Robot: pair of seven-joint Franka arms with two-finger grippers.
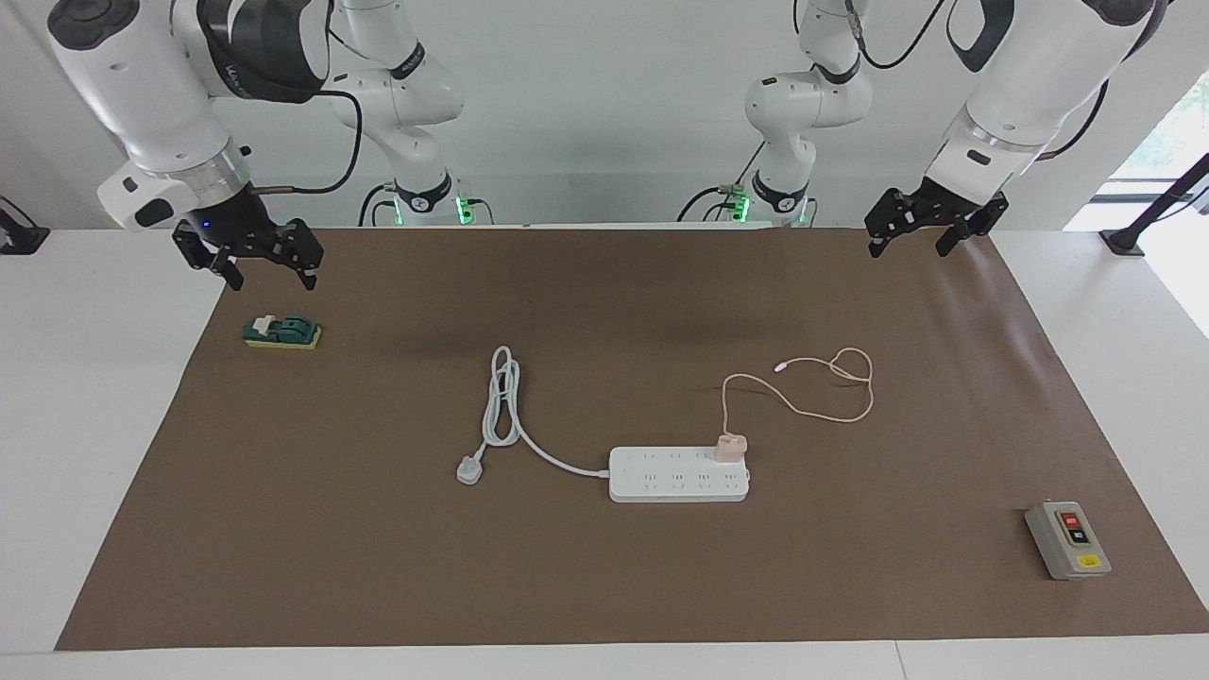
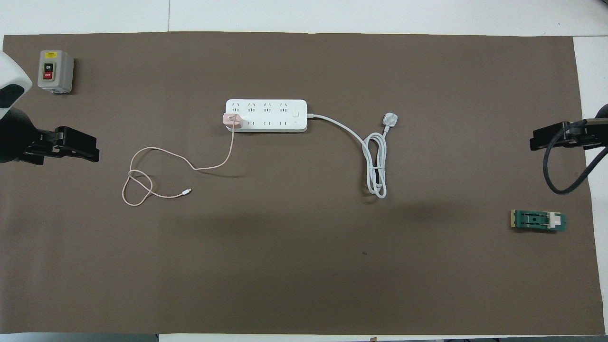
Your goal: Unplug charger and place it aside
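The pale pink charger (image 1: pixel 730 447) sits plugged into the end of the white power strip (image 1: pixel 675 477) toward the left arm's end of the table; it also shows in the overhead view (image 2: pixel 232 119). Its thin pink cable (image 1: pixel 850 416) loops loosely on the mat, nearer to the robots than the strip. My left gripper (image 1: pixel 911 247) is open and empty, raised over the mat's edge at the left arm's end of the table, well apart from the charger. My right gripper (image 1: pixel 269 279) is open and empty, raised near the green switch block (image 1: pixel 282 331).
The strip's thick white cord (image 1: pixel 505 406) ends in a grey-white three-pin plug (image 1: pixel 469 469) lying on the brown mat (image 1: pixel 604 586). A grey on/off button box (image 1: pixel 1067 539) stands at the mat's corner farthest from the robots, at the left arm's end.
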